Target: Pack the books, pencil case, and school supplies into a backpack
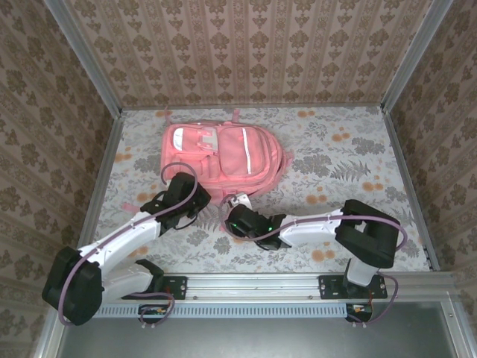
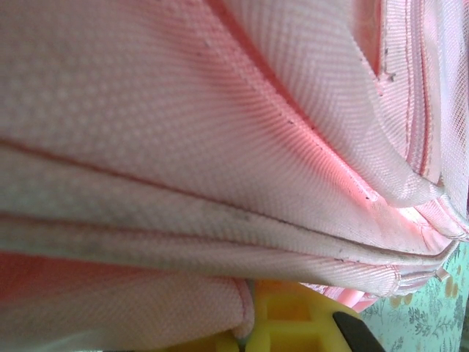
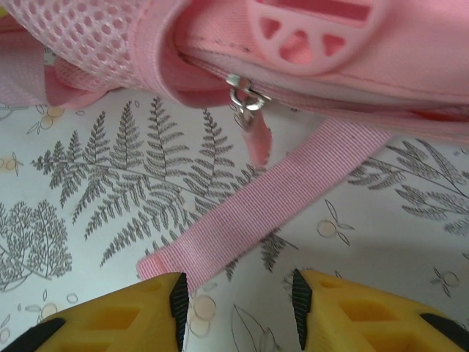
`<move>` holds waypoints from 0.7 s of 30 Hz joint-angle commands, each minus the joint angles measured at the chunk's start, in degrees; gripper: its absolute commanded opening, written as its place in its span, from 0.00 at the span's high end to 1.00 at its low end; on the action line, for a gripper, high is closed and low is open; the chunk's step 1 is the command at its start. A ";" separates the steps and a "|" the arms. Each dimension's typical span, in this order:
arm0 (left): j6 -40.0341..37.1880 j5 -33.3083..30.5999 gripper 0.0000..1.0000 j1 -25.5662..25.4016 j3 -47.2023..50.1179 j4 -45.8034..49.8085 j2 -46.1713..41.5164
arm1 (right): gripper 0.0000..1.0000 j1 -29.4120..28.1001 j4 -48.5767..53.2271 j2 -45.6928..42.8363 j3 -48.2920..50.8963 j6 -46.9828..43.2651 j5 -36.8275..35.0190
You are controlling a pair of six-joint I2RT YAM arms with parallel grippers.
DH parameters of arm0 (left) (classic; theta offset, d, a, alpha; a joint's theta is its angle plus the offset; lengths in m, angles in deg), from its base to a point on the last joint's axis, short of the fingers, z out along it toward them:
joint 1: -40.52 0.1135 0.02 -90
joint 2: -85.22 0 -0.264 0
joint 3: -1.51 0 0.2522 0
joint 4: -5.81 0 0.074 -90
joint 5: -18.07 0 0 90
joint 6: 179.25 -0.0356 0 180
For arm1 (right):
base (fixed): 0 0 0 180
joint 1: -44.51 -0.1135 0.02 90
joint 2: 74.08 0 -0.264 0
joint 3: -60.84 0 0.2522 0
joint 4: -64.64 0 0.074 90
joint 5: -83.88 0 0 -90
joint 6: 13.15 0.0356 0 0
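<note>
The right gripper (image 3: pixel 236 299) has its yellow fingers (image 3: pixel 157 312) spread with nothing between them. They hover low over the fern-print table (image 3: pixel 95 183), and the loose end of a pink strap (image 3: pixel 271 205) lies just ahead of one fingertip. The strap slants up to the backpack (image 3: pixel 410 66), whose zip pull (image 3: pixel 246 99) hangs at the near edge, beside a patch of mesh (image 3: pixel 80 37).

The left gripper (image 1: pixel 181 186) is pressed shut. In its wrist view a bit of yellow finger (image 2: pixel 293 326) shows under folds of pink backpack fabric lying close over it — whether any fabric is nipped cannot be told.

From above, the backpack lies flat in the middle of the table, nearer the far wall, with its front pockets and a pale stripe facing up. The left gripper sits against its near left corner and the right gripper just off its near edge — the two arms reach in from the rail at the near side.
</note>
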 commanded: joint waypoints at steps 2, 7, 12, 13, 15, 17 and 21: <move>0.28 2.19 1.00 -0.37 -3.79 -2.10 -0.22 | 0.56 -0.17 -4.18 3.66 -3.82 -0.97 -4.94; -0.15 2.28 1.00 -0.28 -4.57 -0.98 -0.40 | 0.57 0.25 -3.43 7.75 -7.51 -1.94 -8.43; -0.25 2.44 1.00 -0.19 -4.85 -0.44 -0.49 | 0.58 1.40 -2.98 10.43 -9.82 -2.51 -8.49; -0.24 2.45 1.00 -0.20 -4.82 -0.46 -0.49 | 0.61 1.65 -3.27 10.71 -9.89 -2.83 -8.51; -0.11 2.45 1.00 -0.20 -4.86 -0.49 -0.49 | 0.69 1.95 -3.57 11.14 -10.13 -3.32 -8.52; -0.07 2.36 1.00 -0.20 -4.77 -0.57 -0.49 | 0.80 2.16 -4.23 11.00 -10.17 -4.04 -8.45; -0.26 2.03 1.00 0.05 -4.59 -0.44 -0.62 | 1.00 2.20 -2.99 10.00 -10.30 -4.40 -8.72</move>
